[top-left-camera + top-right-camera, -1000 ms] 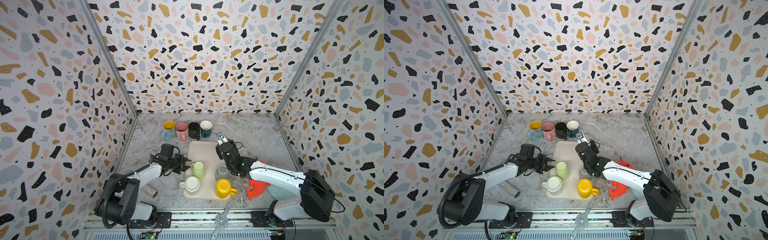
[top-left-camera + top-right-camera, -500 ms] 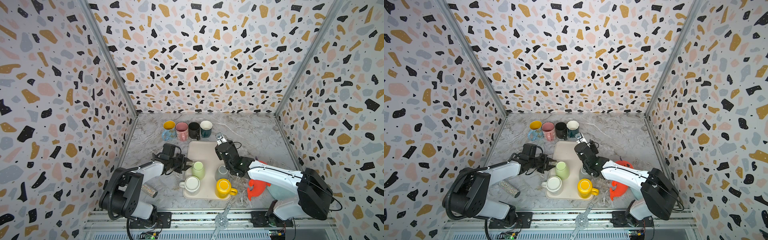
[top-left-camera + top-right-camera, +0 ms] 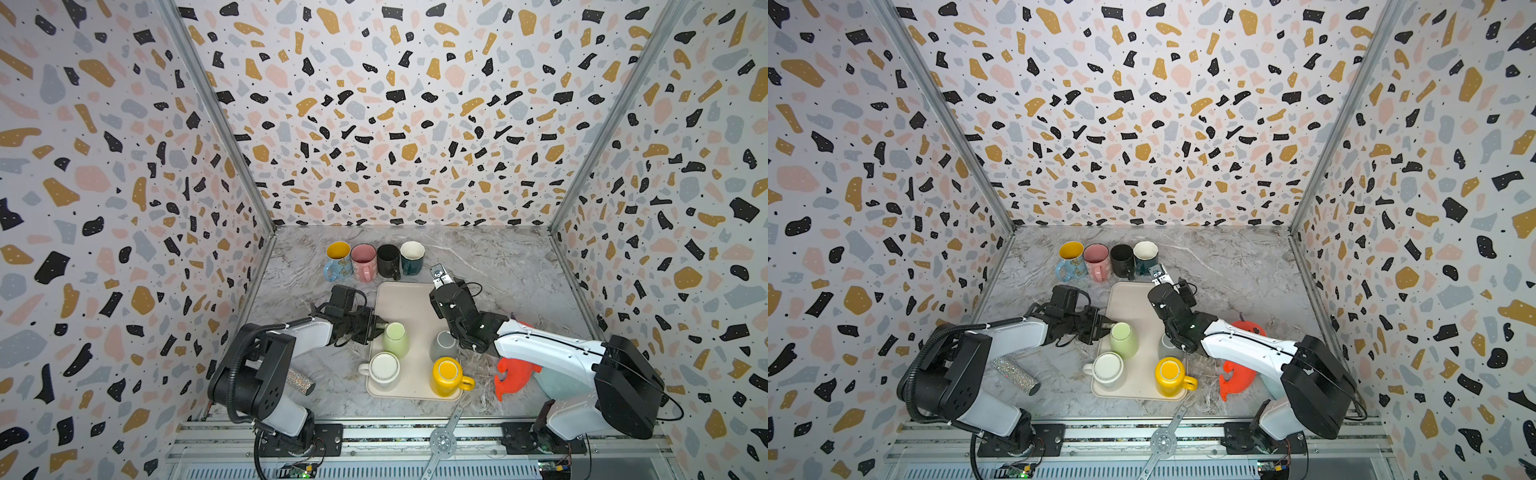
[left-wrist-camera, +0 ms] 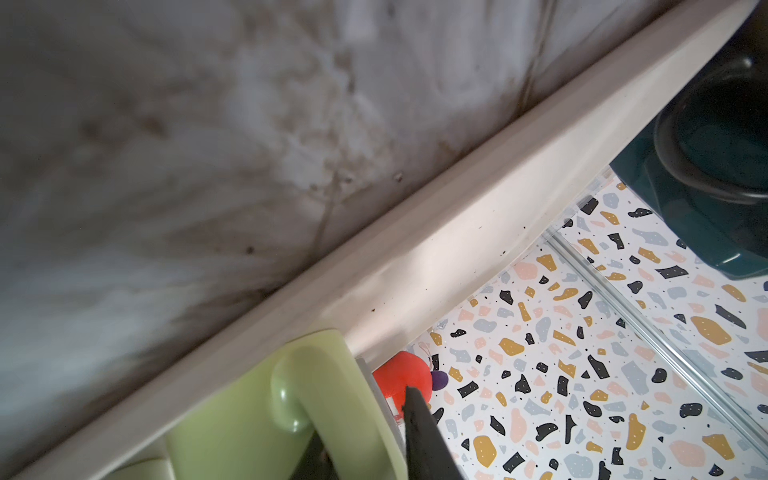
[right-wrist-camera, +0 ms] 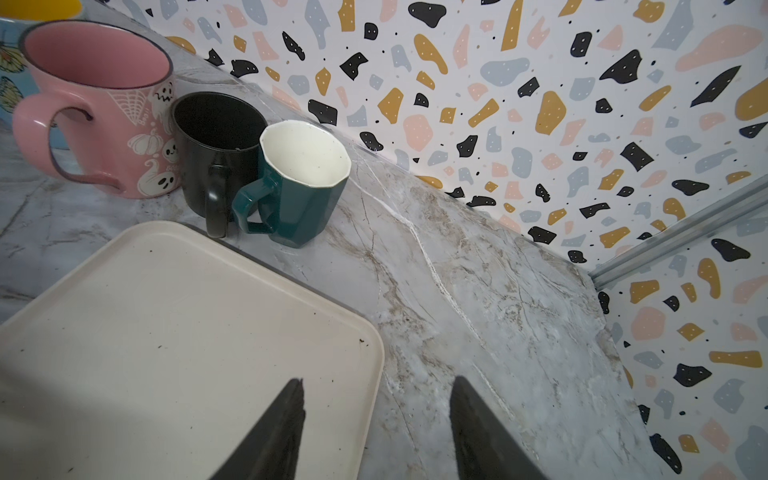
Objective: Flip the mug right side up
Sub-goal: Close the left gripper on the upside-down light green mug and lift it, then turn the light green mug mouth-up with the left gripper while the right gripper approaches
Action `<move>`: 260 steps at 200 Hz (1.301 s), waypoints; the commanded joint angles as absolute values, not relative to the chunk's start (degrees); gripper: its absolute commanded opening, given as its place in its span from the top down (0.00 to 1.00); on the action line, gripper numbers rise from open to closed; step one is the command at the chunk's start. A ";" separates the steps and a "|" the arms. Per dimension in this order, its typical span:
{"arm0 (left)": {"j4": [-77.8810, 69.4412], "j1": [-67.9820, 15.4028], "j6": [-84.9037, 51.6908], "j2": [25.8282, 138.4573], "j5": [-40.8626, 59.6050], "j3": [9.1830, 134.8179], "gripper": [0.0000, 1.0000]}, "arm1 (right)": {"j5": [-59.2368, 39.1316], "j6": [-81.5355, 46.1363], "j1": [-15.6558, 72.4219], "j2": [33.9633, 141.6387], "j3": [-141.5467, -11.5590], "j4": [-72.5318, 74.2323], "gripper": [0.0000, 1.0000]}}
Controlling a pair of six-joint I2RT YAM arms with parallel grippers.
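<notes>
The walls point(image 3: 415, 104) are white with terrazzo patches of black, ochre, pink and grey-blue. The tabletop point(image 3: 498, 266) is grey marble with brown veins. The tray point(image 3: 405, 299) is cream. There is a light green mug point(image 3: 395, 338), a grey mug point(image 3: 442, 347), a white mug point(image 3: 384, 368) and a yellow mug point(image 3: 449, 374). The blue mug point(image 3: 337, 266) has yellow inside and a butterfly print; the pink mug point(image 5: 104, 124) has white ghosts and pumpkins; the black mug point(image 5: 216, 137) is plain; the teal mug point(image 5: 299, 199) is white inside.

Left arm point(image 3: 307, 332) stretched low, left tool point(image 3: 379, 325) narrowly parted, right arm point(image 3: 540, 345) bent, right tool point(image 5: 377, 379) with jaws apart
</notes>
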State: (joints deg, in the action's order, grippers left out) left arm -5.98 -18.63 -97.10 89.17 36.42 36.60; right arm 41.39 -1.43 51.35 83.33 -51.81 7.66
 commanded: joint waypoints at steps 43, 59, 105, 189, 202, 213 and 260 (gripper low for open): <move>-9.82 -18.97 -95.99 94.35 38.20 41.13 0.89 | 43.58 -0.99 51.15 85.18 -54.75 6.08 0.42; -10.43 -18.98 -95.89 95.34 38.39 42.30 0.99 | 43.85 -0.84 51.08 85.25 -54.74 6.14 0.42; -13.97 -18.98 -94.01 96.25 38.92 46.36 1.00 | 44.03 -1.00 51.04 85.51 -54.92 5.45 0.42; -7.57 -18.98 -70.95 87.52 32.26 54.37 1.00 | 43.72 -1.89 51.08 84.72 -54.38 4.11 0.42; -4.93 -18.98 -66.17 85.55 30.20 55.86 1.00 | 43.59 -2.01 51.13 84.56 -54.36 3.85 0.42; -2.31 -18.98 -62.18 84.02 27.95 57.20 1.00 | 43.51 -2.13 51.11 84.38 -54.40 3.64 0.42; -1.08 -21.42 -45.00 73.93 14.80 58.66 1.00 | 42.97 -2.23 51.14 84.10 -55.20 3.01 0.42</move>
State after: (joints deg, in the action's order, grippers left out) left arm 0.58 -19.59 -57.74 79.99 23.09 56.29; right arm 43.05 -1.34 51.22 85.93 -52.86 4.14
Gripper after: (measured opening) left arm 0.086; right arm 0.580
